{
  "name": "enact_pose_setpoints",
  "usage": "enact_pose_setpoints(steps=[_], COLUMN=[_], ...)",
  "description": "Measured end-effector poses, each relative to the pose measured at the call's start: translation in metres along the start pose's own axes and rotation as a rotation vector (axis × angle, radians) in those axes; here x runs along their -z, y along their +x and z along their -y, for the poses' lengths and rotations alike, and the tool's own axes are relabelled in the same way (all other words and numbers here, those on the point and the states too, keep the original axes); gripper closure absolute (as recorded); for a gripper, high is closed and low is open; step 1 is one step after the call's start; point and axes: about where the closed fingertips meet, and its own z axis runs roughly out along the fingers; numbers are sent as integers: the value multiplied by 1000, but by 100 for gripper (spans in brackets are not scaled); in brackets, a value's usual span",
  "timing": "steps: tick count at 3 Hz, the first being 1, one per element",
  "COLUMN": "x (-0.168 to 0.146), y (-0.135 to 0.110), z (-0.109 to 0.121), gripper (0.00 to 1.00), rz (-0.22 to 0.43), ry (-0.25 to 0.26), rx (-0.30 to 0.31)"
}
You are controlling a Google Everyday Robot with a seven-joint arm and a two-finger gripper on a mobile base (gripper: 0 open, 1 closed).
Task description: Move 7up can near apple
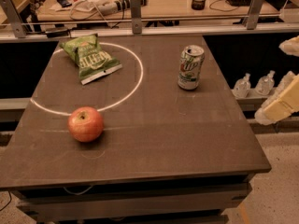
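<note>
7up can (190, 67): shiny metal | apple (85, 123): glossy | table (177, 134): matt, smooth | hand (282, 107), rt edge: matt plastic

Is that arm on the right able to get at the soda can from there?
Probably yes. The gripper hangs beyond the right edge of the table, and the can stands upright on that side with nothing between them. The apple and chip bag lie well to the left.
</note>
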Motion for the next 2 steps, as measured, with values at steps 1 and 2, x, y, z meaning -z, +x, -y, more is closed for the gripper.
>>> enact_pose_setpoints(steps=[1, 2], x=[-10, -29], y=[17, 21], z=[-8, -4], gripper=[0, 0], rz=[164, 324], ry=[40, 90], rx=[-116, -156])
